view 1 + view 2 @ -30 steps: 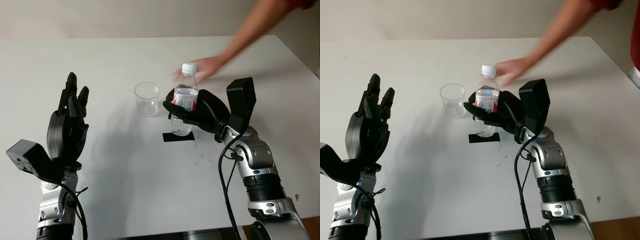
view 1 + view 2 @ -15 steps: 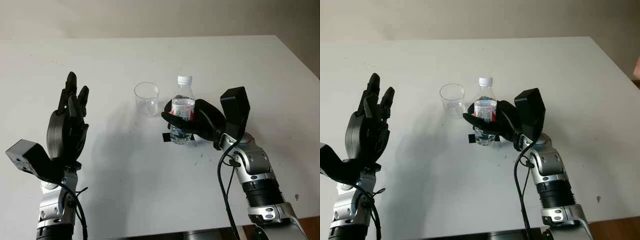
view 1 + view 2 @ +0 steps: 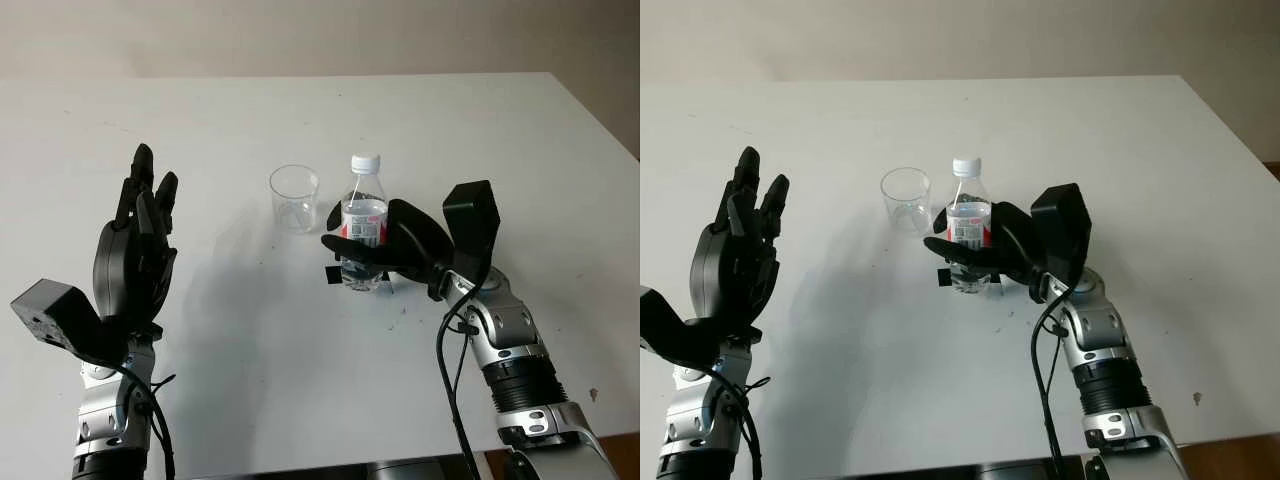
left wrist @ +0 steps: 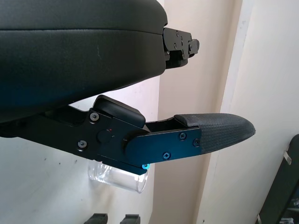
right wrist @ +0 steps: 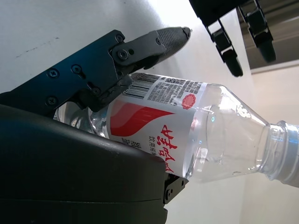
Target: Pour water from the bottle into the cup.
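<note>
From the left eye view, we saw the right hand (image 3: 385,250) wrapped around the bottle (image 3: 362,225), which stood upright on a black mark (image 3: 333,274) on the white worktop (image 3: 300,360). Its white cap (image 3: 366,162) was on. The clear cup (image 3: 294,197) stood just beside the bottle, on the left hand's side, and looked empty. We judged the task near its end: the bottle had been lifted and was now set back down, and only letting go remained. The left hand (image 3: 140,235) was open, raised above the worktop, well apart from the cup.

The right eye view gave us the same layout, with a pale wall (image 3: 940,40) beyond the worktop's far edge.

In the left wrist view we saw an open finger (image 4: 210,133) and the cup (image 4: 119,175) past it, against worktop and wall.

In the right wrist view, a finger (image 5: 140,44) pressed the bottle's red and white label (image 5: 154,112), palm on the opposite side, and little water was visible inside.
</note>
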Motion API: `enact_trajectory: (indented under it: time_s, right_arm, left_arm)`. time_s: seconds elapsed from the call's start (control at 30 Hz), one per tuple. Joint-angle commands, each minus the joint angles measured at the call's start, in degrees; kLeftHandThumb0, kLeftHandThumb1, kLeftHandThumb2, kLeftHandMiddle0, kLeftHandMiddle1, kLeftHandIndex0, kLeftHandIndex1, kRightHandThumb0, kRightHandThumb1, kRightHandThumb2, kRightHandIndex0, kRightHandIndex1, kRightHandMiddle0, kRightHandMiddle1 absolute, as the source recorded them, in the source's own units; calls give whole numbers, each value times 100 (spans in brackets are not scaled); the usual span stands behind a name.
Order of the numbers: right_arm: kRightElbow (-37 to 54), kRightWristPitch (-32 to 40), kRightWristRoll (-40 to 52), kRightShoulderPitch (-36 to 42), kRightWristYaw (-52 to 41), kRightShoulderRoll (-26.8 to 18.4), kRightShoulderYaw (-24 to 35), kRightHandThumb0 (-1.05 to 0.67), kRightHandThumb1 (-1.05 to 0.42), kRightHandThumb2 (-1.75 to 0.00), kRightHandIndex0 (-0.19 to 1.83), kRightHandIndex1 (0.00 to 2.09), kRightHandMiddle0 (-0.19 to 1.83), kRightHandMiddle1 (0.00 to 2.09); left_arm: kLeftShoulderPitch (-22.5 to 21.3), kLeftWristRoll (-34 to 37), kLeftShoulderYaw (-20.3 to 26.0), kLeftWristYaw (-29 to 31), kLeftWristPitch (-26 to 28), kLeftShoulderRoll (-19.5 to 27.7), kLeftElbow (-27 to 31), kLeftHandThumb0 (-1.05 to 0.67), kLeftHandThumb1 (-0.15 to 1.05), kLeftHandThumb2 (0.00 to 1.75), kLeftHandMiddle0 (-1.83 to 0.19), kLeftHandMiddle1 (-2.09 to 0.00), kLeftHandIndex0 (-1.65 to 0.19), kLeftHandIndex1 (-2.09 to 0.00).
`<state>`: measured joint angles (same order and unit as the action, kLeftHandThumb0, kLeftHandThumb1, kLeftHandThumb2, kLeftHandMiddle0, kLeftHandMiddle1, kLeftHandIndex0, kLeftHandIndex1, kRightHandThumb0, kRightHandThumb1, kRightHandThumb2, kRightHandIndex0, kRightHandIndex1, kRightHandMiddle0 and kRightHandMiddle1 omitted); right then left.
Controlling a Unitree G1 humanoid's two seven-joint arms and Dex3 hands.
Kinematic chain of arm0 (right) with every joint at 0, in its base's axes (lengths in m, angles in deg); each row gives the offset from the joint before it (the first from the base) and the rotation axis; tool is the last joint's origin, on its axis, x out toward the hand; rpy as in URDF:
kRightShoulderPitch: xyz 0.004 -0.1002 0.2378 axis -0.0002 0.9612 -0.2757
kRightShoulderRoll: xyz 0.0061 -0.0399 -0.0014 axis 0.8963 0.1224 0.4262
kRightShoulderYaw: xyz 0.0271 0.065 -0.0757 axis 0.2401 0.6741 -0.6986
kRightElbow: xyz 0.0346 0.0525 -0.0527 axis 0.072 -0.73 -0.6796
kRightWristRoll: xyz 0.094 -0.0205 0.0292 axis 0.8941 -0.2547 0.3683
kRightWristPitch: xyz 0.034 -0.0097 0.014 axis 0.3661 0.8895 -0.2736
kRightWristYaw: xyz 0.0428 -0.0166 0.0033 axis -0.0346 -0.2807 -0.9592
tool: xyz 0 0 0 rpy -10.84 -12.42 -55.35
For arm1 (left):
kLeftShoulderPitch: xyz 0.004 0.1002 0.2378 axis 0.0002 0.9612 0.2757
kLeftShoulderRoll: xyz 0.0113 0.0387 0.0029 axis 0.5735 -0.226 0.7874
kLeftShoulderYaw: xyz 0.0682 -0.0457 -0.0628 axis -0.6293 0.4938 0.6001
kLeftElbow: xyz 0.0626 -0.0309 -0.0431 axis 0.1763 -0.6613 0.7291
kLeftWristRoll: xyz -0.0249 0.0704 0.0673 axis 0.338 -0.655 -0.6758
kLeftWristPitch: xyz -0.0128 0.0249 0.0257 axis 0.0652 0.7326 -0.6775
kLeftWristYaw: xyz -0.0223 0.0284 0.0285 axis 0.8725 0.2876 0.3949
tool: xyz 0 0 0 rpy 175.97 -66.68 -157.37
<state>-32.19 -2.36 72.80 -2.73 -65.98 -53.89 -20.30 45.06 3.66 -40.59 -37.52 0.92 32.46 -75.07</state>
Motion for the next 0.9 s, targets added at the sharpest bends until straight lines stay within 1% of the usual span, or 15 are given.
enact_trajectory:
  time_s: [0.0, 0.07, 0.2, 0.4, 0.53, 0.67, 0.77, 0.83, 0.87]
  right_arm:
    - [-158, -205, -10, 155, -87, -73, 15, -50, -105, -11, 17, 209, 16, 209]
    - [-236, -370, 2, 189, -148, -71, 41, -53, -105, -8, -1, 209, 0, 209]
    - [-267, -548, 28, 261, -228, -92, 80, -56, -105, -7, -17, 209, -9, 209]
    - [-163, -773, 184, 407, -353, -121, 235, -56, -105, -8, -19, 209, -18, 209]
    - [-124, -1041, 257, 511, -505, -181, 316, -62, -103, -6, -19, 209, -19, 209]
    - [-12, -1331, 218, 633, -586, -290, 305, -63, -103, -6, -19, 209, -19, 209]
    - [166, -1569, 158, 753, -629, -395, 283, -65, -102, -5, -19, 209, -19, 207]
    - [227, -1721, 102, 811, -619, -437, 268, -65, -102, -5, -19, 204, -19, 200]
    - [264, -1818, 56, 848, -599, -458, 257, -66, -102, -5, -19, 197, -19, 196]
  left_arm:
    - [22, 40, 27, -1, 31, 14, 138, -85, 105, 57, 19, -44, 0, 0]
    - [34, 71, 39, 33, 31, 20, 142, -85, 105, 56, 19, -43, 1, 0]
    - [58, 86, 46, 34, 42, 25, 161, -85, 105, 56, 19, -43, 0, 0]
    - [66, 66, 43, 28, 33, 29, 145, -85, 105, 56, 19, -44, -2, 0]
    - [59, 65, 43, 37, 33, 34, 123, -85, 105, 56, 19, -44, -2, 0]
    - [52, 49, 35, 32, 18, 32, 131, -85, 105, 57, 19, -46, -2, 0]
    - [55, 69, 31, 37, 59, 35, 159, -85, 105, 57, 19, -44, -1, 0]
    - [53, 60, 29, 28, 62, 32, 162, -85, 105, 57, 19, -43, -1, 0]
    - [52, 54, 28, 27, 61, 33, 160, -85, 105, 58, 19, -43, -1, 0]
